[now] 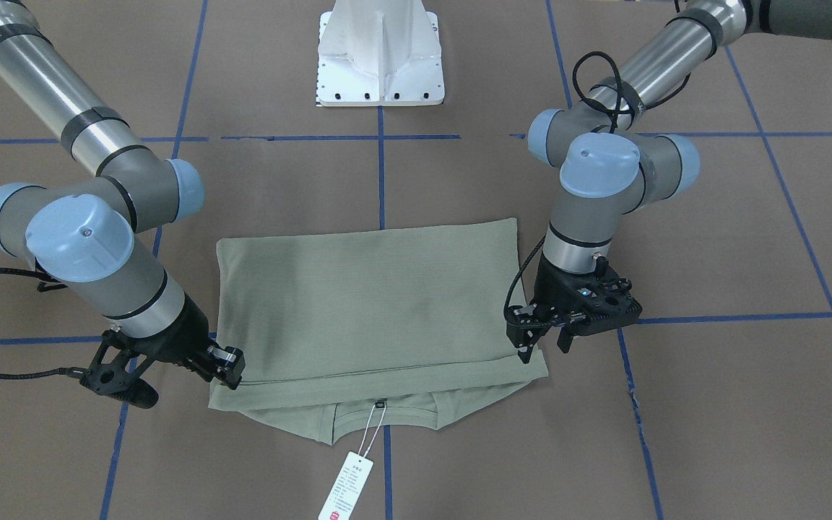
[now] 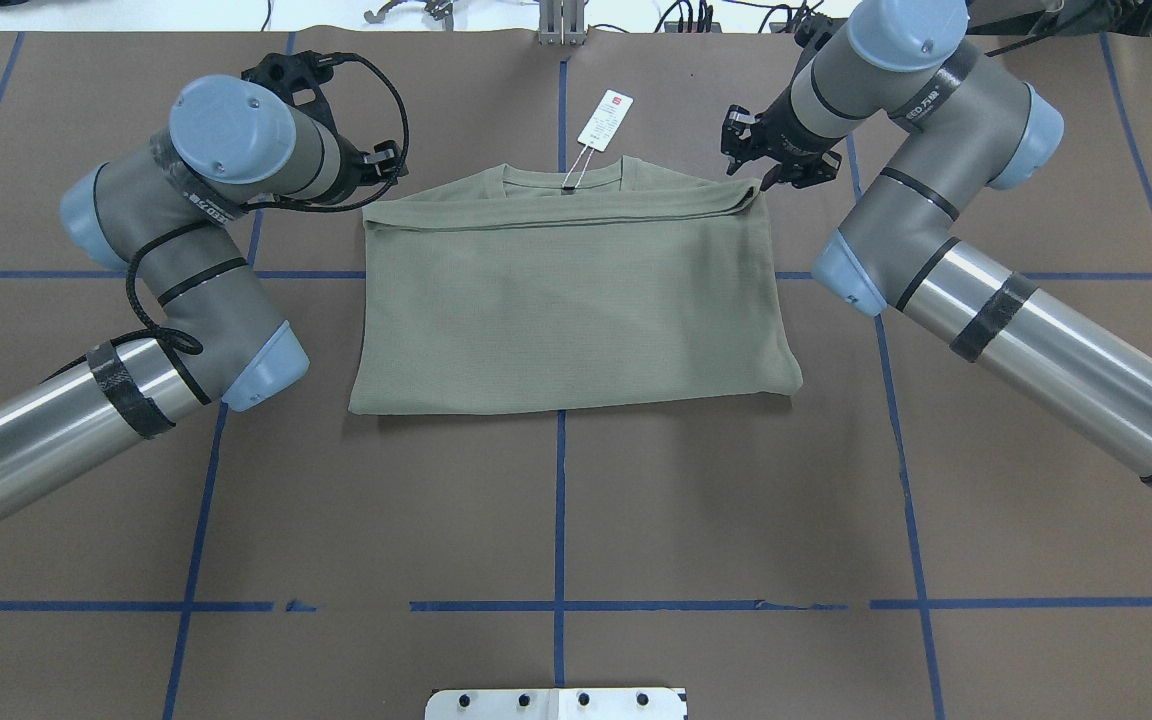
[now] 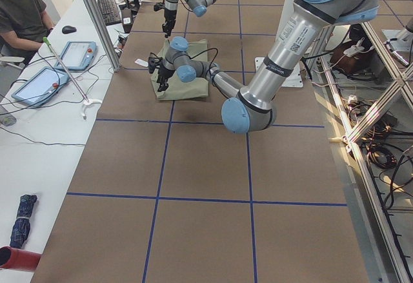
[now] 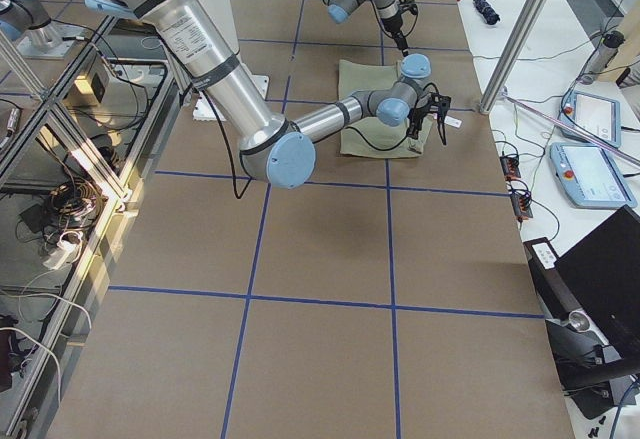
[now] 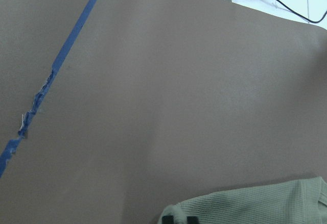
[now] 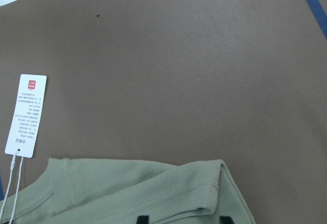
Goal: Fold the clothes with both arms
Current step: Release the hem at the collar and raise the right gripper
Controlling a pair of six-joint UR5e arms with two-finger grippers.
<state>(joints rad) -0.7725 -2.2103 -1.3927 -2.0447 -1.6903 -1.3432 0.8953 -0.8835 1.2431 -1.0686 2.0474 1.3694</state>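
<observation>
Evidently the sage-green knit shirt (image 2: pixel 576 300) lies folded mid-table, hem near collar. Our right gripper (image 6: pixel 184 220) straddles one fold corner, fingers spread; our left gripper (image 1: pixel 544 350) meets the other, grip we cannot tell, presumably squaring the edge.

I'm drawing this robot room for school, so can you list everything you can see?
shirt: one, sage green, folded flat mid-table.
hang tag: one, white, on a string from the shirt's neck.
table: one, brown.
blue tape lines: several, blue, crossing the table.
pedestal base: one, white, on the robot's side.
bench: one, white, beside the table.
tablets: two, pale screens, on the bench.
rolled-up bundle: one, dark, on the bench.
person: one, dark top, sitting at the bench.
left arm, right arm: two, grey with light-blue caps, flanking the shirt.
left gripper, right gripper: two, black, at the shirt's neck-end corners.
</observation>
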